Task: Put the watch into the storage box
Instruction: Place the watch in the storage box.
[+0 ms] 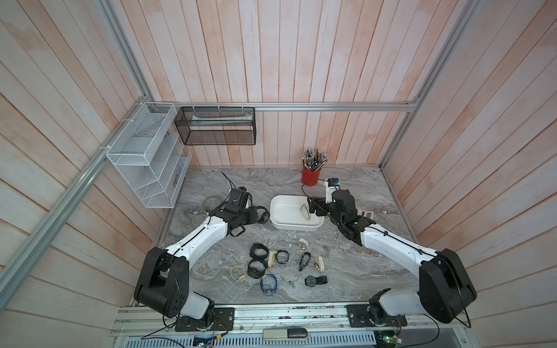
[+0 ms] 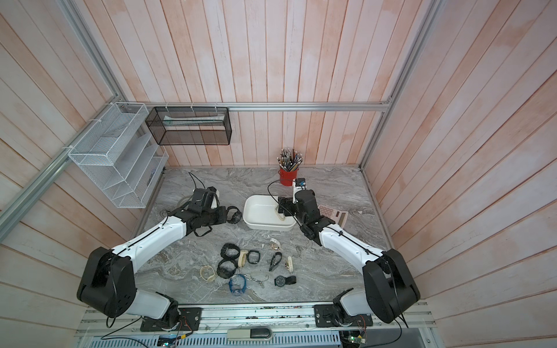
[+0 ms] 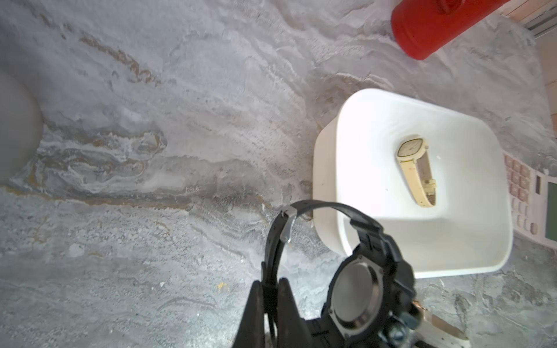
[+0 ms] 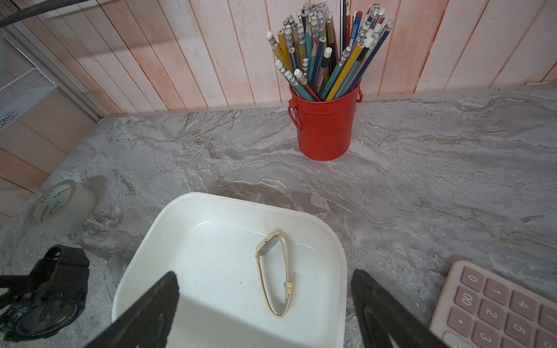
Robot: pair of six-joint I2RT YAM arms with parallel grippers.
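My left gripper (image 3: 271, 287) is shut on the strap of a black watch (image 3: 358, 289), which it holds just off the left end of the storage box (image 3: 325, 168). In both top views the black watch (image 1: 265, 216) (image 2: 234, 214) hangs beside the white box (image 1: 273, 212) (image 2: 247, 211), outside its rim. A cream watch (image 4: 275, 271) (image 1: 303, 211) lies inside the box. My right gripper (image 4: 265, 274) is open above the box's right end (image 4: 144, 247), with nothing between its fingers.
Several more watches (image 1: 271, 262) lie scattered on the marble table toward the front. A red pencil pot (image 1: 310, 176) stands behind the box, a pink calculator (image 4: 497, 304) to its right, a tape roll (image 4: 60, 208) at the left. A white wire rack (image 1: 144, 162) and a black mesh basket (image 1: 215, 128) hang on the wall.
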